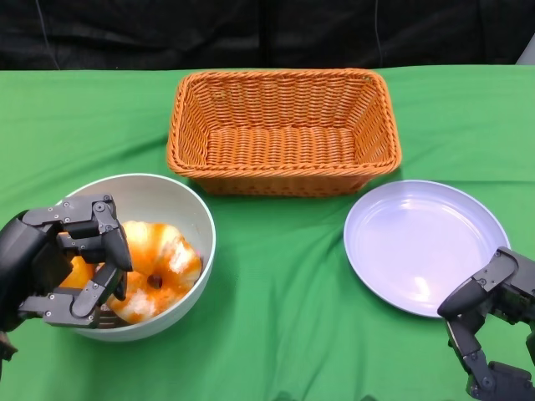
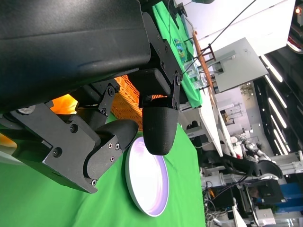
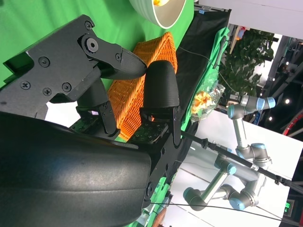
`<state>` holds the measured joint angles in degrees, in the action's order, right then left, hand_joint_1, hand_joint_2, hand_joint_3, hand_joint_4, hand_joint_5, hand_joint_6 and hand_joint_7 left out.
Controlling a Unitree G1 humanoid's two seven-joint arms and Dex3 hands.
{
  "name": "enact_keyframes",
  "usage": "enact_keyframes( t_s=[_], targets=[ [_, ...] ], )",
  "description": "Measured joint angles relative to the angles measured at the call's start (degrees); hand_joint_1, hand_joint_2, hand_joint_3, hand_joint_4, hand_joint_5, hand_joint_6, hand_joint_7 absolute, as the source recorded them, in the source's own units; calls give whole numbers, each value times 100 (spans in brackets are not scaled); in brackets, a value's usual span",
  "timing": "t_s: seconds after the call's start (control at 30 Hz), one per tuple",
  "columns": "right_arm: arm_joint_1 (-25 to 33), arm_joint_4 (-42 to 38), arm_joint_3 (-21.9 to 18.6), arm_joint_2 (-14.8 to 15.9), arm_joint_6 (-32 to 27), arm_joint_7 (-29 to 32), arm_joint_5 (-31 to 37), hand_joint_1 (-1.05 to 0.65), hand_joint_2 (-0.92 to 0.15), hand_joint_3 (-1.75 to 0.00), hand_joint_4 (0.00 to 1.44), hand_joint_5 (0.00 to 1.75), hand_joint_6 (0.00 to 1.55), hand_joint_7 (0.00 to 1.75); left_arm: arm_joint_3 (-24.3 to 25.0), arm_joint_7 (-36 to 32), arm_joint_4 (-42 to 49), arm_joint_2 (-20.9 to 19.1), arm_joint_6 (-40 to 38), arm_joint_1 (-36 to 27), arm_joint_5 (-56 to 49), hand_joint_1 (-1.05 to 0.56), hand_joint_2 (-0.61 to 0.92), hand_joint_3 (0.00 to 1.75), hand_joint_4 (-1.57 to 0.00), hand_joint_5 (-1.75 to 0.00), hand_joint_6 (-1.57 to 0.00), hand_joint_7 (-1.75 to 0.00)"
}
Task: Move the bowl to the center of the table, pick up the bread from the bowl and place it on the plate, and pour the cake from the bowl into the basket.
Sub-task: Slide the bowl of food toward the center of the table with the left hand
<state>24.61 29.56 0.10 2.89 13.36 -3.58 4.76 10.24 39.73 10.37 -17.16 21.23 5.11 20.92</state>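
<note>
Bowl first: the round white bowl point(image 1: 180, 209) sits near the front left edge of the green-clothed table point(image 1: 284, 276), not at its centre, so I judge the opening step, shifting it toward the middle, is the one in hand. The left hand point(image 1: 71, 263) is at the bowl's near left rim, its black fingers point(image 1: 104, 230) closed together in the air above the bowl, touching nothing.

Inside lies an orange-and-white glazed ring-shaped pastry point(image 1: 159, 263) with a hole in its middle, and a smaller plain orange piece point(image 1: 78, 271) shows beside it, mostly hidden behind the fingers. Which is the bread and which the cake is hard to say from here.

The right hand point(image 1: 493, 322) hovers at the front right corner, just beside the near rim of the pale lilac round plate point(image 1: 422, 242), holding nothing, its fingers bent and closed together. The orange woven wicker basket point(image 1: 284, 129) stands empty toward the back edge, in the middle.

Next, I judge, the bowl needs a firm hold on its rim and a level slide rightward into the bare space between itself and the plate, in front of the basket, without tipping the pastries.
</note>
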Motion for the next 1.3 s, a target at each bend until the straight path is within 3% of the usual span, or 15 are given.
enact_keyframes(
  t_s=[1.3],
  targets=[
    [-5,-108,-3,3,64,-3,47,-27,-53,-91,82,152,79,120,-3,35,121,1,93,59,1,-7,45,133,-82,-174,-75,-150]
  ],
)
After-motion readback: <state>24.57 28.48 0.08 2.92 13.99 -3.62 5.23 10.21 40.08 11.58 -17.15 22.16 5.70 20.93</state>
